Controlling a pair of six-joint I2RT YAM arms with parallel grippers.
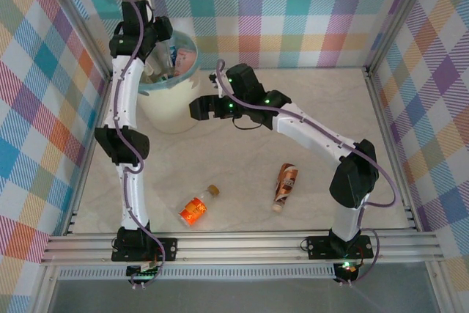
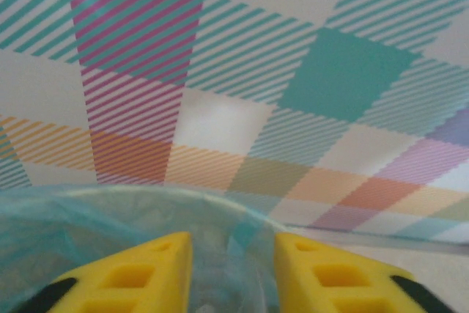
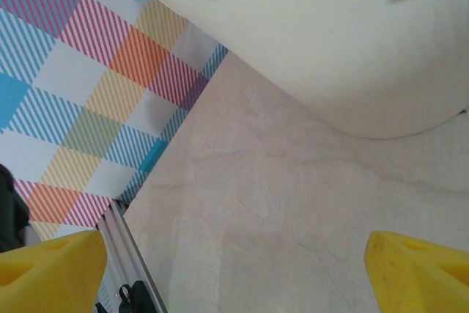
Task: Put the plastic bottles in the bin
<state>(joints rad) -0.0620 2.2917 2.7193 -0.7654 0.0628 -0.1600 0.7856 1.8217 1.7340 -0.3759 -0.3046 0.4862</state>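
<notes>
Near tabletop (image 1: 242, 159): orange bottle (image 1: 196, 209), brown-label bottle (image 1: 285, 185), both likely light, slick, roll-prone; pinch mid-body. Right fingers (image 3: 51, 262) wide, empty; left fingers (image 2: 146, 273) narrow over bin (image 1: 172, 104), can't tell if closed.

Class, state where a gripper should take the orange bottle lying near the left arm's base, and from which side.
Grip the orange bottle across its labelled middle, coming straight down from above. It lies flat on the table, cap toward the far right, so closing crosswise to its length probably suits best.
</notes>
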